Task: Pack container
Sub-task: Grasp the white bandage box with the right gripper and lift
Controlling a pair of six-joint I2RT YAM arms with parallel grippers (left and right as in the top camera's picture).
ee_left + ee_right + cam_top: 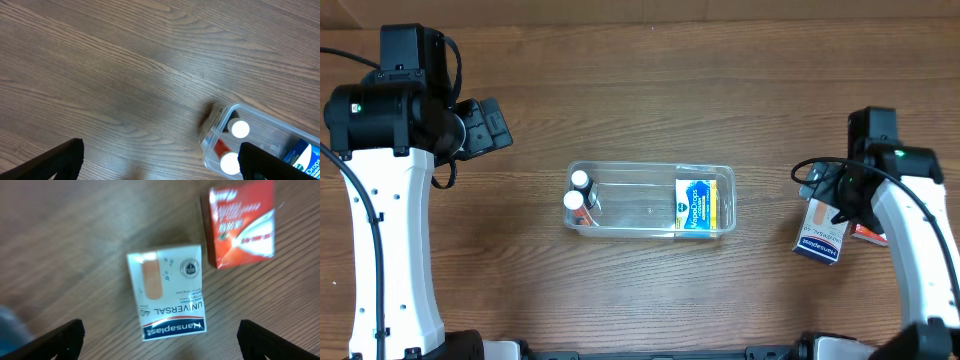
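While container sits mid-table, bottles at one end, blue box at the other, middle bare for more: right gripper spread over plaster box, likely next pick; red box beside; left gripper spread, empty.

- Site type: robot lab / test bench.
- Basis 1: two white-and-black robot arms at one table. Left arm stands well left of container, right arm well right of it.
- Basis 2: wood-grain tabletop fills all 3 views; room beyond is out of frame.
- Basis 3: staged pharmacy items. VapoDrops box + white-capped bottles sit in container; Hansaplast box & red box lie well right of it.
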